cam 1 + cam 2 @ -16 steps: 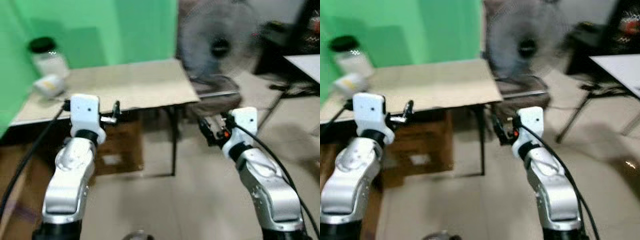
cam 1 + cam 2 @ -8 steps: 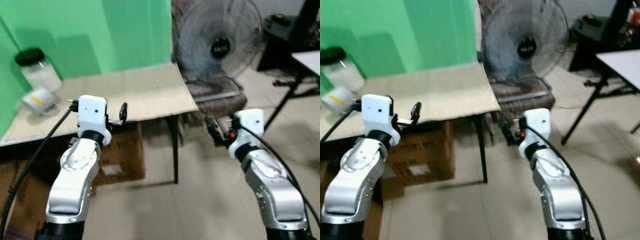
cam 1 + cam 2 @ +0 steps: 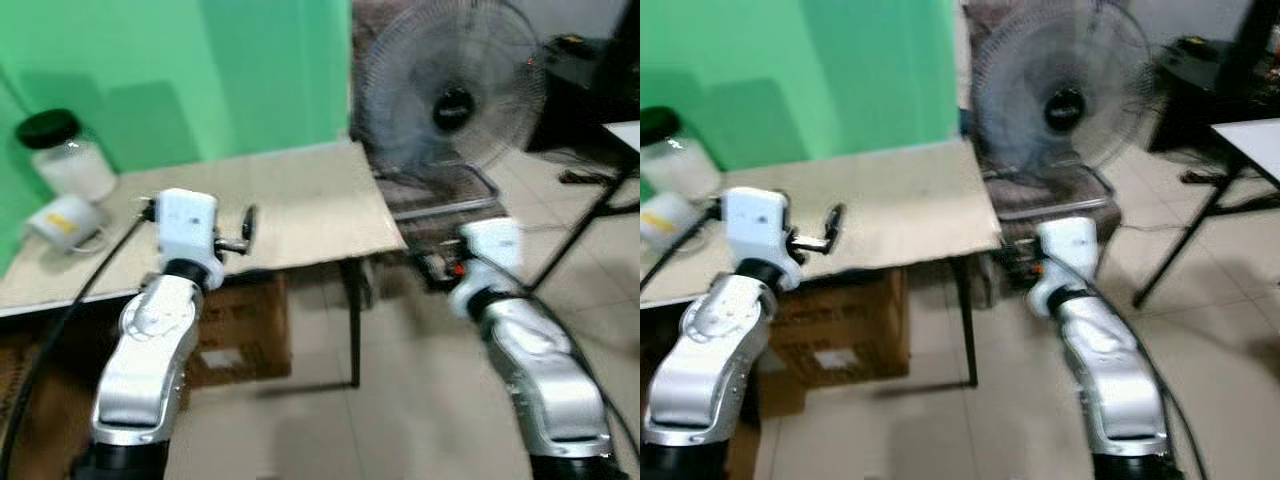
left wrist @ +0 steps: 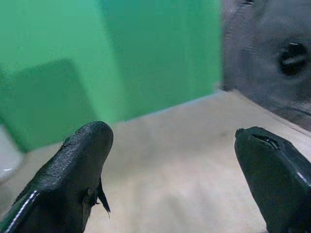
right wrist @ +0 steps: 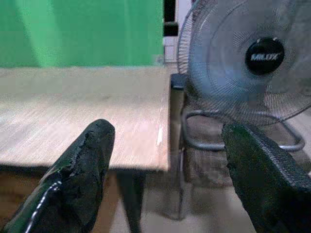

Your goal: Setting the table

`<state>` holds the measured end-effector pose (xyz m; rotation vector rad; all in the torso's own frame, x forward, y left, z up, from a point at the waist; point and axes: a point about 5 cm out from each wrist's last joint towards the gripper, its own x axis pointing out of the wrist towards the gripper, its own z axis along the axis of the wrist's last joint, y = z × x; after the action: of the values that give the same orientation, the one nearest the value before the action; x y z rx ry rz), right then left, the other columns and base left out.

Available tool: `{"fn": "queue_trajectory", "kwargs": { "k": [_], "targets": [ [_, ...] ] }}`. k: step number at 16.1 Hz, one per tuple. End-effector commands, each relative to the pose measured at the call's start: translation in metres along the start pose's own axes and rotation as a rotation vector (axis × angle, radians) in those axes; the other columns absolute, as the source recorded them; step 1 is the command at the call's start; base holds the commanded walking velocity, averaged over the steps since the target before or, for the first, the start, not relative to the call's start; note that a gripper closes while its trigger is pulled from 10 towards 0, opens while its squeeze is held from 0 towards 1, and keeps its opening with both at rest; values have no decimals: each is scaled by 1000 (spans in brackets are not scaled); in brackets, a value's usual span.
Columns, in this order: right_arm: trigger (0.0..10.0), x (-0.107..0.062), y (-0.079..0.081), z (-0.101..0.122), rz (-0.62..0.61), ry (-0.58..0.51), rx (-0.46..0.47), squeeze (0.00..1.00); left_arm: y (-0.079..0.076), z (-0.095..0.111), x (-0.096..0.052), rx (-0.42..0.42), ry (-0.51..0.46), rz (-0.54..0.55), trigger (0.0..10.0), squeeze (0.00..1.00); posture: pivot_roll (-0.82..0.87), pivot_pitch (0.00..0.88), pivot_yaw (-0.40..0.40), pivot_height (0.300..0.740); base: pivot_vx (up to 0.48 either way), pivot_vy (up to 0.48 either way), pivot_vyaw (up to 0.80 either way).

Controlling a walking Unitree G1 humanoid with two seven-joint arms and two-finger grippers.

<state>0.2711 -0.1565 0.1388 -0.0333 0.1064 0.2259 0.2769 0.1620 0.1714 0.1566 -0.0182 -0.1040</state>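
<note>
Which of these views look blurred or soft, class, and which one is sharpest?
Left eye view: right arm and fan smeared by motion blur. Right eye view: equally soft, jar hazy. Left wrist view: fingers and table out of focus. Right wrist view: sharpest, the fan's label readable.

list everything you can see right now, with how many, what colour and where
table: one, light wood top on dark legs, against the green wall
jar: one, clear with black lid, far left of the table, by the wall
mug: one, white with a yellow mark, lying on its side in front of the jar
box: one, brown cardboard, on the floor under the table
fan: one, grey with black hub, on a chair right of the table
second table: one, white top on black legs, far right
left gripper: black fingers, open, over the table
right gripper: black fingers, open, off the table's right corner
</note>
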Motion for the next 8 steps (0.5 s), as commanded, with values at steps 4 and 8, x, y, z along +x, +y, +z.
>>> {"fn": "queue_trajectory", "kwargs": {
  "k": [4, 8],
  "targets": [
    [10000, 5, 11, 5, 45, -25, 1, 0, 10, 0, -1, 19, 2, 29, 10000, 0, 95, 0, 67, 740, 358, 0, 800],
    [10000, 8, 10, 7, 49, -29, -4, 0, 11, 1, -2, 24, 3, 25, 10000, 0, 100, 0, 67, 740, 360, 0, 800]
  ]
}}
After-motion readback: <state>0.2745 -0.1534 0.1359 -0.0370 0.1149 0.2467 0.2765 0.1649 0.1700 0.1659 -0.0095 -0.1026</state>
